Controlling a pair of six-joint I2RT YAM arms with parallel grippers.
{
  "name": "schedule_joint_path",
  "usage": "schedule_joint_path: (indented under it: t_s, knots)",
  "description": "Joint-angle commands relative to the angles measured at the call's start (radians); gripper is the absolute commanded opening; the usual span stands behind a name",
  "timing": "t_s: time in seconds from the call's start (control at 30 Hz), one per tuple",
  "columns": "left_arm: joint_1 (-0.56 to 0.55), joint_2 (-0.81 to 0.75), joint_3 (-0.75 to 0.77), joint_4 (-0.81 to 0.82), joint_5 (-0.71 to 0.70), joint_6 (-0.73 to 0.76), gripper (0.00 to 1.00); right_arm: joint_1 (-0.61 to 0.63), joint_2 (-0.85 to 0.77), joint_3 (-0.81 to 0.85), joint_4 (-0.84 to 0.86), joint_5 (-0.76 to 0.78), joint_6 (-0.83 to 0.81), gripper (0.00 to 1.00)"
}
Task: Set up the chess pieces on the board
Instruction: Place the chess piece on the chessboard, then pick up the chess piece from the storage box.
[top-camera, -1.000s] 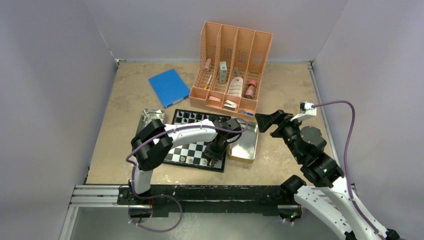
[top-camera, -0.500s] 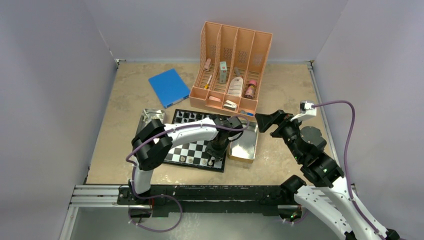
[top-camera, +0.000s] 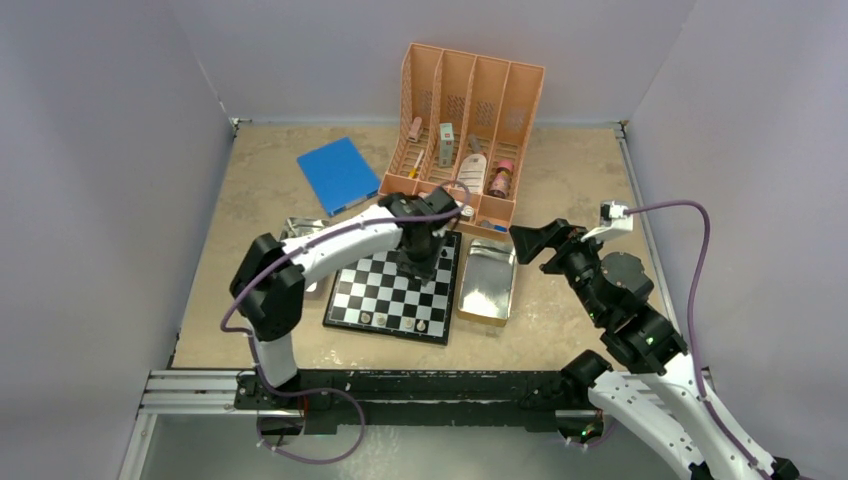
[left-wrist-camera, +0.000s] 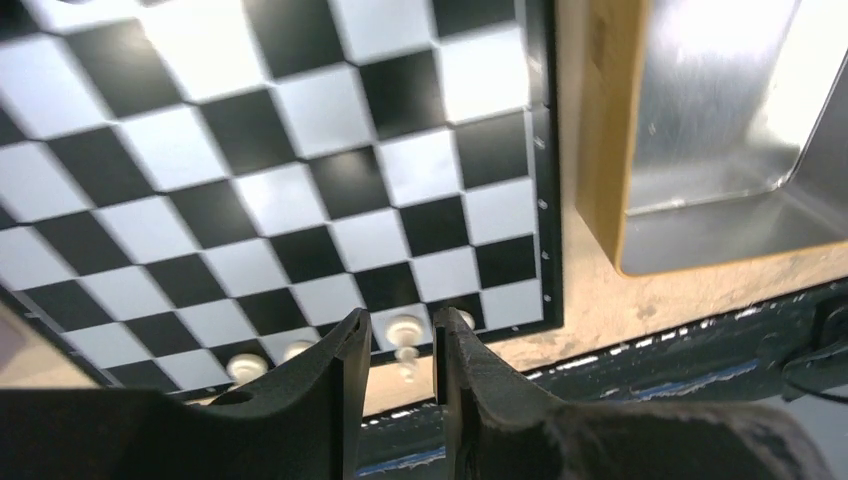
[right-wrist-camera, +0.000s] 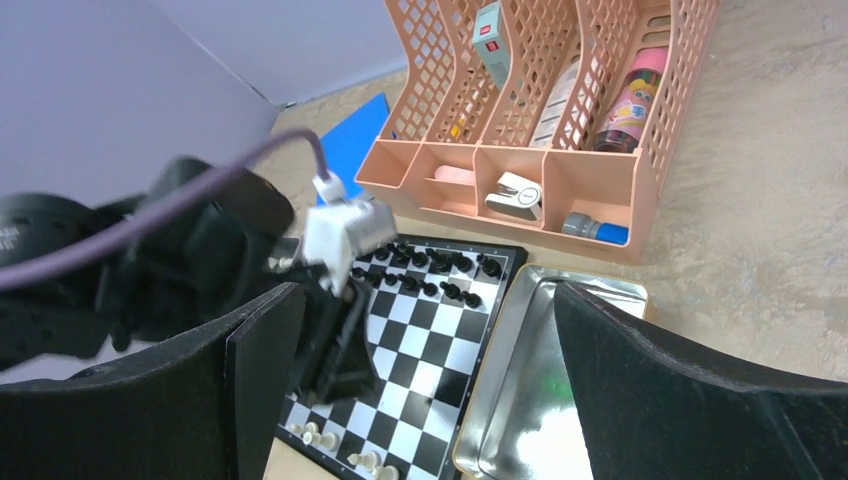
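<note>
Left wrist: left tool (left-wrist-camera: 400, 335) hung slightly parted, empty, over board (left-wrist-camera: 300, 200); likely ready for next pick.
Right tool (right-wrist-camera: 430, 290): stood spread wide, empty.

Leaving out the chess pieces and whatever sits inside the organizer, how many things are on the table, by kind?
Chessboard: 1
Metal tray: 2, one right of the board, one left of it, partly hidden
Blue book: 1
Peach organizer: 1
Total: 5
</note>
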Motion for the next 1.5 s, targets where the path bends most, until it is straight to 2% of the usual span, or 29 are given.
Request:
schedule_joint_path:
  t_s: [0.0, 0.23, 0.47, 0.67, 0.8, 0.9, 1.0, 1.47]
  knots:
    - [0.116, -0.102, 0.03, 0.027, -0.016, 0.061, 0.29, 0.003, 0.006, 0.006, 0.073, -0.011, -0.002, 0.97]
    - [0.36, -0.184, -0.01, 0.055, 0.005, 0.11, 0.29, 0.003, 0.004, -0.025, 0.108, -0.043, 0.002, 0.97]
    - [0.679, -0.241, -0.082, 0.081, 0.024, 0.123, 0.28, 0.003, 0.007, -0.042, 0.125, -0.061, 0.006, 0.97]
    - [0.863, -0.256, -0.158, 0.153, 0.102, 0.158, 0.26, 0.004, 0.0, -0.044, 0.12, -0.067, -0.003, 0.97]
    - [0.916, -0.242, -0.207, 0.189, 0.134, 0.153, 0.25, 0.003, -0.005, -0.059, 0.138, -0.067, -0.003, 0.97]
    - [0.954, -0.219, -0.227, 0.189, 0.095, 0.153, 0.23, 0.003, -0.002, -0.067, 0.15, -0.07, -0.006, 0.97]
    - [0.962, -0.206, -0.253, 0.199, 0.04, 0.152, 0.23, 0.003, 0.001, -0.068, 0.152, -0.079, -0.008, 0.97]
    - [0.992, -0.101, -0.254, 0.209, -0.02, 0.155, 0.18, 0.003, -0.017, -0.07, 0.153, -0.104, -0.015, 0.97]
